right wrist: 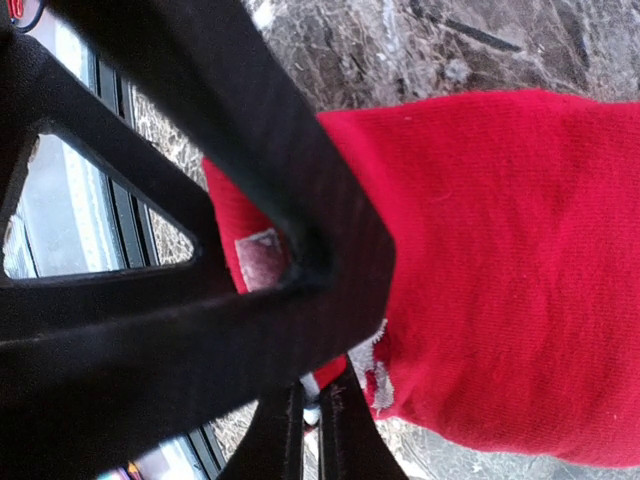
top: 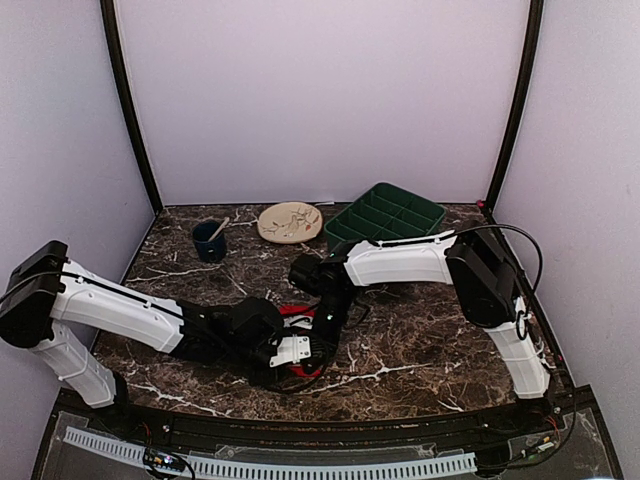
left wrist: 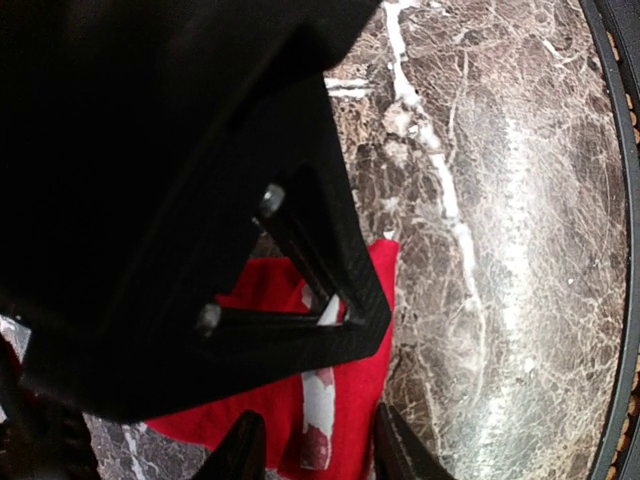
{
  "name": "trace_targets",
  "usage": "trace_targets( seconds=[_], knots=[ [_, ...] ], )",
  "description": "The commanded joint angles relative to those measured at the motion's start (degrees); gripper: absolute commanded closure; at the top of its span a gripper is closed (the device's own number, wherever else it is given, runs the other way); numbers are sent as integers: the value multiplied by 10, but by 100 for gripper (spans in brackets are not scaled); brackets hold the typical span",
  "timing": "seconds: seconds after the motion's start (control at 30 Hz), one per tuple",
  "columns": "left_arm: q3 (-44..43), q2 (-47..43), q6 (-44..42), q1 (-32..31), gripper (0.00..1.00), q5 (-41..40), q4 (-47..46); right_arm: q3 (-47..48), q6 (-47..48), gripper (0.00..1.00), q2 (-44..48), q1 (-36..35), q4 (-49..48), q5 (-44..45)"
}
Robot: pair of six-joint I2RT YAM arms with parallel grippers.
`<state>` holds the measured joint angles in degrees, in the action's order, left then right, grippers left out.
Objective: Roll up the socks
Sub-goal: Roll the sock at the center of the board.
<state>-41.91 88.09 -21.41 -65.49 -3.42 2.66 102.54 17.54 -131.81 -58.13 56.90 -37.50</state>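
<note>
Top external view: bright red soft fabric socks (top: 292, 311) are lying at the middle of the dark veined marble counter (top: 430, 350). They are mostly hiding beneath the two meeting wrists. Only two red slivers are showing, one farther and one nearer, so one sock cannot be told from the other.

Left wrist view: a black triangular frame (left wrist: 180, 200) is blocking most of the picture, and whose part it is cannot be told. The same kind of frame (right wrist: 200, 250) is covering the left half of the right wrist view.

Left end effector (left wrist: 320, 455): partly released. Its fingers (left wrist: 245, 455) are standing apart astride the socks' (left wrist: 350, 350) white-patterned end, with their tips showing just above the lower edge. Whether they are pressing the fabric cannot be told.

Right end effector (right wrist: 313, 440): clenched. Its fingers are meeting on a thin red-and-white edge of the socks (right wrist: 500, 280) and appear to be pinching it.

Orientation: in the left wrist view the white-patterned strip is running lengthwise toward the left end effector. In the top external view the two slivers are suggesting a long axis running roughly far to near, though the middle is hidden.
</note>
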Motion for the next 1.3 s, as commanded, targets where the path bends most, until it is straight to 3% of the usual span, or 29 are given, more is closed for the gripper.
trace_targets(
  seconds=[0.0,0.23,0.6,0.7,0.87,1.27],
  knots=[
    [-17,7,2,2,64,26,16,15,7,100,-10,-2,7,-9],
    [-25,20,14,4,86,36,41,15,7,100,-9,-2,8,-8],
    [-35,29,36,7,99,48,70,10,3,97,-10,-1,4,1],
    [-35,26,42,11,100,53,73,5,-3,82,-5,3,-4,8],
    [-49,30,56,21,100,69,89,-23,-10,66,16,15,-30,1],
    [-92,47,119,58,100,144,133,-113,-32,59,81,41,-117,-26]
  ],
)
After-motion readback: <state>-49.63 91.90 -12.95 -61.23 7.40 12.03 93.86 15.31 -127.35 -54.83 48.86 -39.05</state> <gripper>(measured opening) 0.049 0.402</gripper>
